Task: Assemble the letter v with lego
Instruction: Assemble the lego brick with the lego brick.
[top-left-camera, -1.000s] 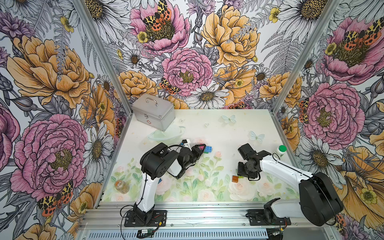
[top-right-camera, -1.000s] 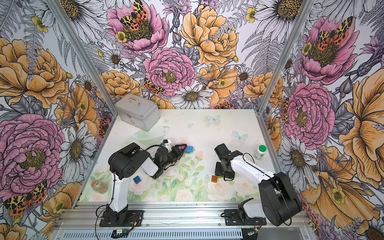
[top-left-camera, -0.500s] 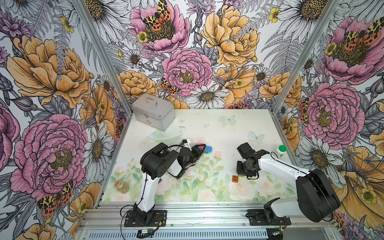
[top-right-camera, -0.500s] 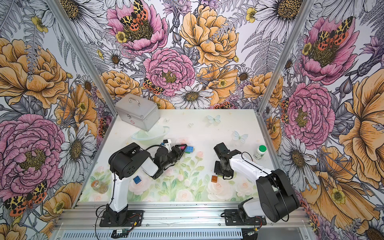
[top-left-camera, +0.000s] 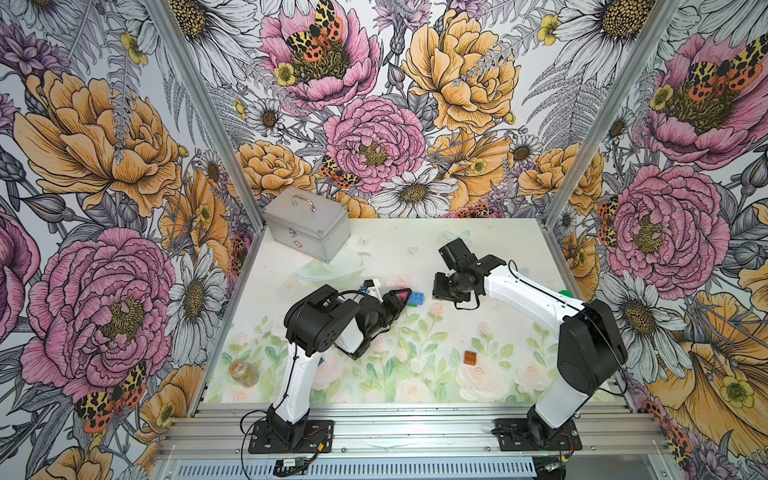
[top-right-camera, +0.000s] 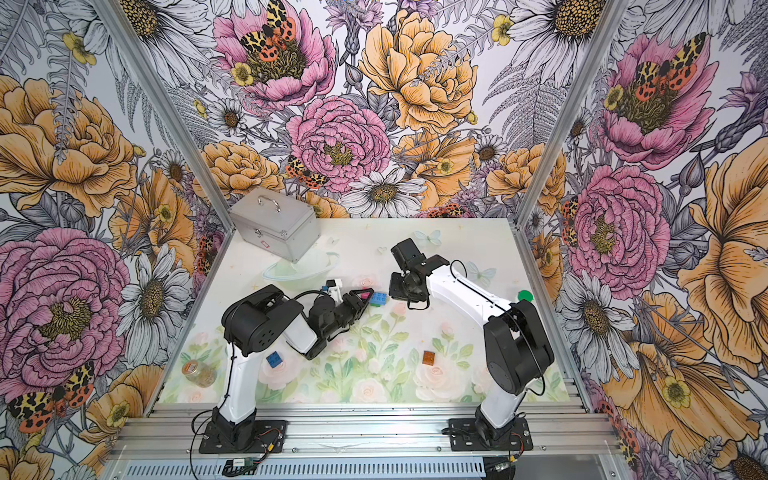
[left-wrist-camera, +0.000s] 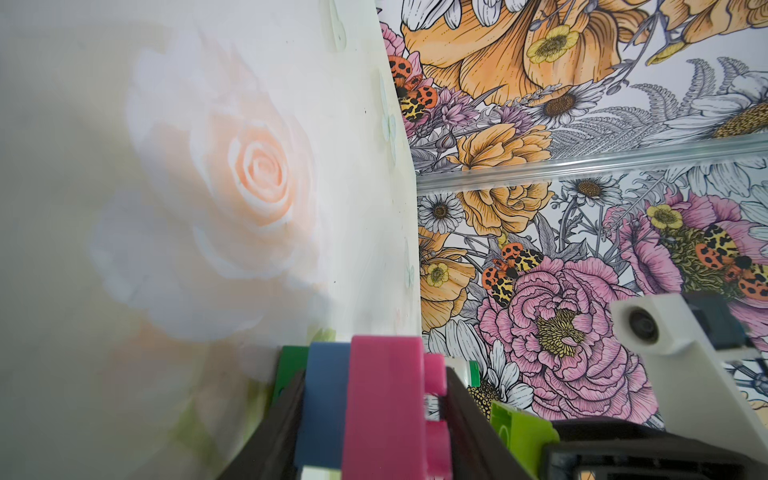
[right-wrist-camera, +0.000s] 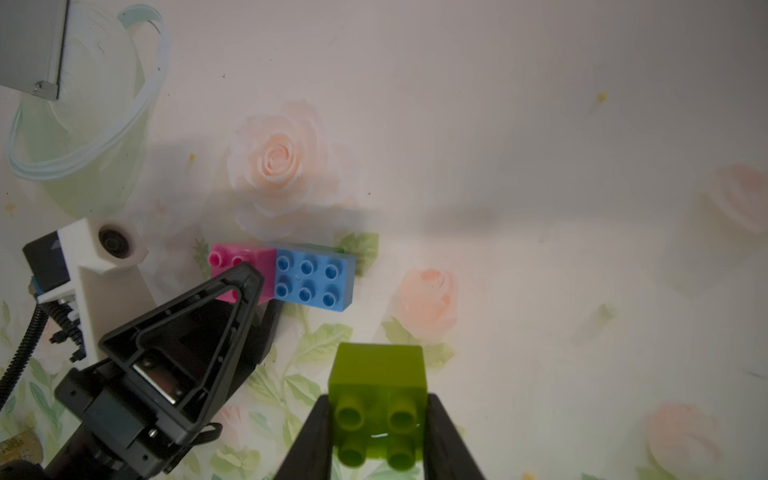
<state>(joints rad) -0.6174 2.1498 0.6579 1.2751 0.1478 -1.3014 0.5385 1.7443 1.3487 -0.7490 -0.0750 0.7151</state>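
My left gripper is shut on a joined lego cluster low over the table's middle: a pink brick, a light-blue bar and a dark-green brick under it. In the left wrist view the jaws clamp the pink brick and the blue bar. My right gripper is shut on a lime brick, held just right of the cluster and apart from it. An orange brick lies loose at the front. A dark-blue brick lies by the left arm.
A metal case stands at the back left with a clear bowl in front of it. A small jar lies at the front left. A green-capped bottle shows behind the right arm.
My right gripper has closed and swung from near the orange brick back and left, towards the cluster. The left arm has not moved.
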